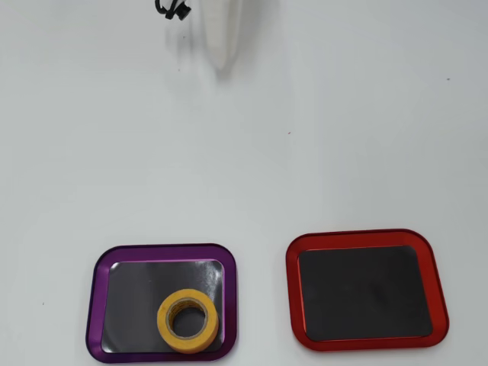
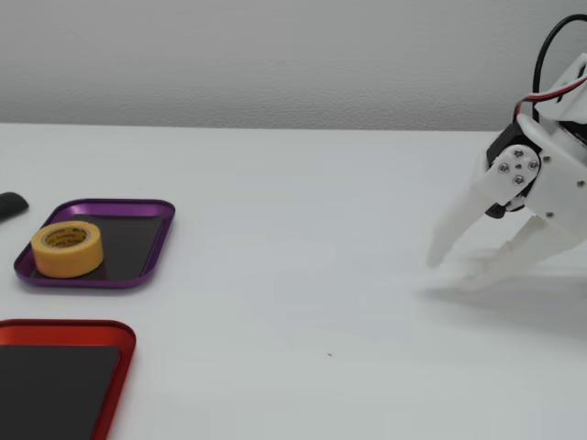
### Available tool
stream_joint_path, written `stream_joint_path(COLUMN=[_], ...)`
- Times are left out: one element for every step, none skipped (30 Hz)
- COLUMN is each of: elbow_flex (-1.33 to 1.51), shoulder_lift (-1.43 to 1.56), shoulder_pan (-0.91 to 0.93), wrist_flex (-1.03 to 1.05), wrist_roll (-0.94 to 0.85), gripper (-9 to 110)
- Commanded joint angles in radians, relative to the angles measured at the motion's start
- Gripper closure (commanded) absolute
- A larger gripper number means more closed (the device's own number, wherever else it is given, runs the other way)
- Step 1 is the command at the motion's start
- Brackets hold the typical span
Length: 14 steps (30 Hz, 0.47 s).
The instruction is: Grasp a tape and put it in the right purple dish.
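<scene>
White tabletop [image 1: 343, 114] fills both views. Red-rimmed tray [image 1: 367, 290] sits at lower right of the overhead view, the purple dish [image 1: 162, 303] at lower left. In the fixed view the white gripper [image 2: 451, 272] hangs at right edge, jaws parted and holding nothing, well apart from the dish. Yellow tape [image 1: 187, 320] lies flat inside the purple dish.

Yellow tape [image 1: 187, 320] flat in purple dish [image 1: 97, 305]

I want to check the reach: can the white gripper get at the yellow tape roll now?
Probably yes: the white gripper is open, and only bare table lies between it and the yellow tape roll in the purple-rimmed tray.
</scene>
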Motion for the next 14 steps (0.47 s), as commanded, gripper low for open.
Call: stream_joint_path(elbow_flex=[0.002,0.002,0.002,0.002,0.002,0.002,0.002,0.002,0.003,0.006,0.006,0.006,0.005,0.005], shoulder_lift=[0.075,0.075,0.075,0.075,0.075,0.075,0.075,0.075,0.075,0.075,0.077,0.077,0.077,0.077], shoulder_pan=[0.003,0.003,0.003,0.003,0.003,0.003,0.003,0.003,0.005,0.005,0.005,0.005,0.005,0.005], wrist_flex=[0.008,0.008,0.008,0.008,0.008,0.008,0.008,0.005,-0.006,-0.008,-0.008,-0.008,-0.008,-0.008], wrist_roll=[-0.005,-0.006,-0.006,-0.006,-0.006,-0.006,-0.006,-0.006,0.000,0.002,-0.005,-0.005,-0.005,-0.005], gripper=[102,102,102,102,102,102,102,102,102,102,102,102,102,102])
